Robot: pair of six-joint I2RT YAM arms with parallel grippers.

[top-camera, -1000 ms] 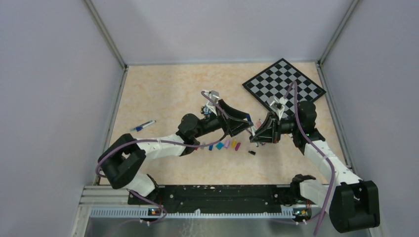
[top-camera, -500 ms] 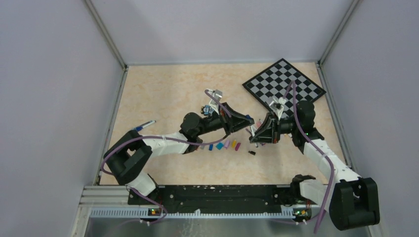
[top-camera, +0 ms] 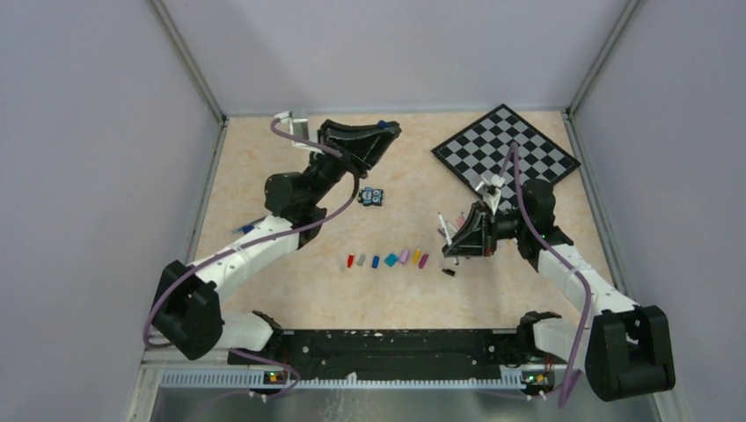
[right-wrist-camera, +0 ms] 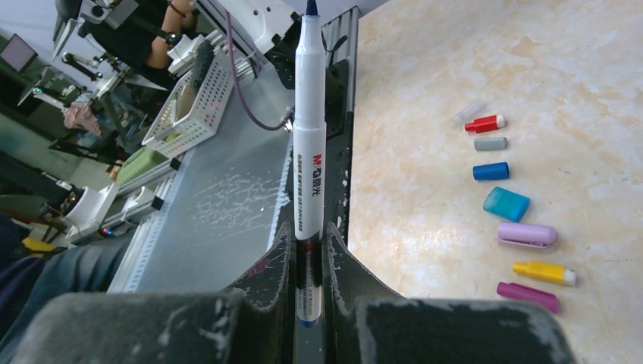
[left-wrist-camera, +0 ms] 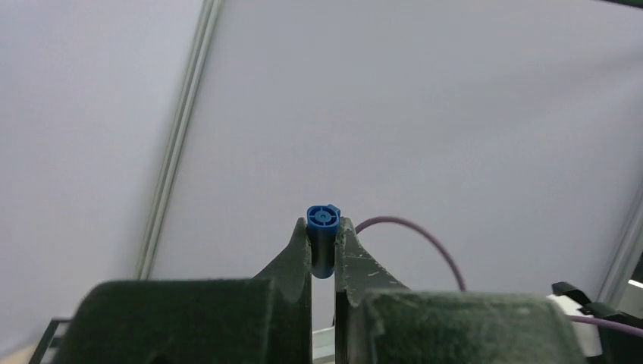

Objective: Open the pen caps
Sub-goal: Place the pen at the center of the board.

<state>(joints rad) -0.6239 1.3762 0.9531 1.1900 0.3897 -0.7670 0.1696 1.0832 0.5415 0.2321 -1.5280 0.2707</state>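
Left end effector (left-wrist-camera: 324, 224): shut on one blue cap (left-wrist-camera: 322, 250). The cap's end sticks out past the fingertips. It is held up off the desk (top-camera: 281, 176), at the far edge and toward the back wall (left-wrist-camera: 455, 114). The left wrist view has only wall behind it.

Right end effector (right-wrist-camera: 309, 231): closed on one marker (right-wrist-camera: 309, 136), gripped near the tail end. The body is white with print and the dark tip is bare. In the top view this end effector sits well above the desk, right of centre, just beside the near corner of the chessboard (top-camera: 506, 145).

Caps (right-wrist-camera: 506, 204) on the desk: seven, lying in one row left of the right end effector, apart from each other. In order they are red, grey, a second blue, teal, pink, yellow and magenta. One pale translucent piece (right-wrist-camera: 468, 111) lies just beyond the red one; I cannot tell what it is. One black cap (top-camera: 449, 272) lies apart, nearer the bases and below the right end effector.

Cap count in view: nine (one held, seven in the row, one black).

Pens: two seen for certain, the held marker and one blue-and-white pen (top-camera: 255, 225) on the left of the desk, partly under the left arm.

Other items: one block (top-camera: 373, 197) at desk centre, well apart from the row, and one chessboard at the far right corner.
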